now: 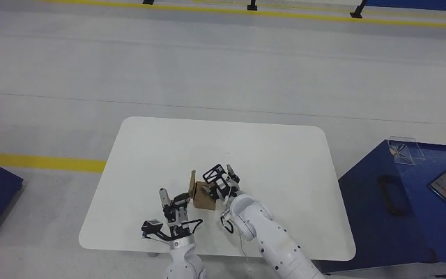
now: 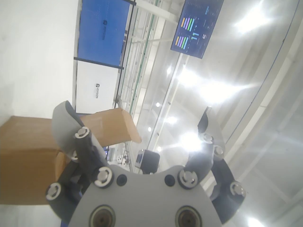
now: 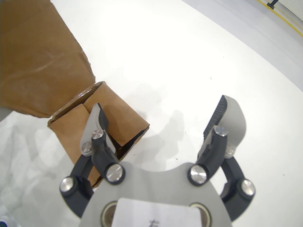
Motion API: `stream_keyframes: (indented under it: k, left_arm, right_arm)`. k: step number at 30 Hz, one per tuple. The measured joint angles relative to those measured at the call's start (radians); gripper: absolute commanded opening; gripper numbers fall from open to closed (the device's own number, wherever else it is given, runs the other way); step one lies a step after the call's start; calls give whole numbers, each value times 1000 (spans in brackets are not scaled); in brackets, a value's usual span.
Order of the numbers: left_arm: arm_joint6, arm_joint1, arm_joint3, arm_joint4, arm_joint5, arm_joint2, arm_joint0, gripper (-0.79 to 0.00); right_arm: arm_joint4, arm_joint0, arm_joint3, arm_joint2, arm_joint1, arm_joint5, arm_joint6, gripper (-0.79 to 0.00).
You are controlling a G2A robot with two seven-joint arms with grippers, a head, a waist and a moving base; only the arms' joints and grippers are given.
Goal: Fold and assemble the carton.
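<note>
- The carton (image 1: 203,194) sits on the white table (image 1: 279,153) near its front edge, between my two claws, with one flap standing up.
- My right claw (image 3: 161,114) is spread wide and grips nothing. One finger (image 3: 98,116) is over the carton's open top.
- My left claw (image 2: 136,116) is also spread wide and empty, with the carton just beside one finger.

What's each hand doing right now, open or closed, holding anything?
Left hand: open, holding nothing.
Right hand: open, one finger over the carton, gripping nothing.
</note>
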Motion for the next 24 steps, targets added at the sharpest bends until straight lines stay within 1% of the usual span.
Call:
stream_keyframes:
  k: [4, 8, 11, 16, 20, 24]
  left_arm:
    - [-44, 0, 8, 8, 25, 6, 3, 0]
    - [-60, -3, 16, -1, 71, 14, 0, 0]
    - [-88, -6, 17, -23, 106, 25, 3, 0]
    - [-154, -8, 5, -62, 148, 49, 18, 0]
    - [-228, -5, -30, -80, 172, 62, 43, 0]
    - [-312, 11, -108, -66, 184, 35, 99, 0]
  right_arm:
    - [-1, -9, -21, 34, 5, 26, -7, 0]
    - [-9, -39, -69, 111, 22, 57, 7, 0]
    - [-11, -71, -117, 182, 38, 48, 24, 0]
    - [51, -123, -194, 281, 57, -12, 41, 0]
    - [67, -128, -203, 292, 59, -27, 47, 0]
    - [66, -127, -202, 291, 59, -26, 47, 0]
